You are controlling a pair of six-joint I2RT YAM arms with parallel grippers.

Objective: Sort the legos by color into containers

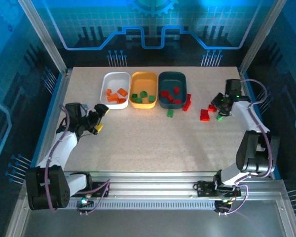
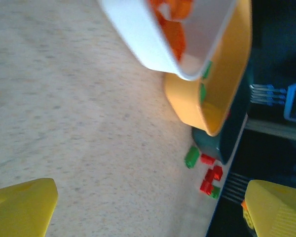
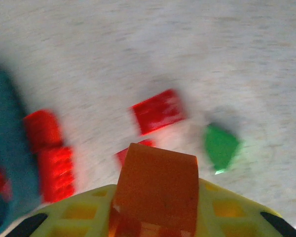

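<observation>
1. Containers: three, in one row at the far side of the counter (image 1: 138, 148), flanks touching. The white tray (image 1: 116, 75) is left, the orange-yellow tray (image 1: 144, 75) middle and the teal tray (image 1: 172, 75) right.
2. Contents:
   - The white tray holds orange bricks (image 1: 121, 92), about five; they are bunched, so the count is not firm.
   - The orange-yellow tray holds four green bricks (image 1: 144, 94).
   - The teal tray holds about four red bricks (image 1: 176, 90).
3. Loose red bricks (image 1: 204, 115): four pieces.
   - Two lie against the teal tray's right outer wall.
   - Two lie close together further right.
4. Loose green bricks (image 1: 170, 113): two.
   - One lies just in front of the teal tray.
   - The other lies beside the right-hand red pair.
5. Right claw (image 1: 219, 104): clamped on a single orange brick (image 3: 155, 182), seen between its yellow fingers in the wrist view. It hangs over the right-hand loose cluster, near the counter's right edge.
6. Left claw (image 1: 99, 118): fingers spread wide, with bare counter between them. It is over the left part of the counter, on the near side of the white tray and close to the left edge.
7. Open room: the near half of the counter between the two arms is bare. The trays take up the far centre, with a bare strip to either side of the row.
</observation>
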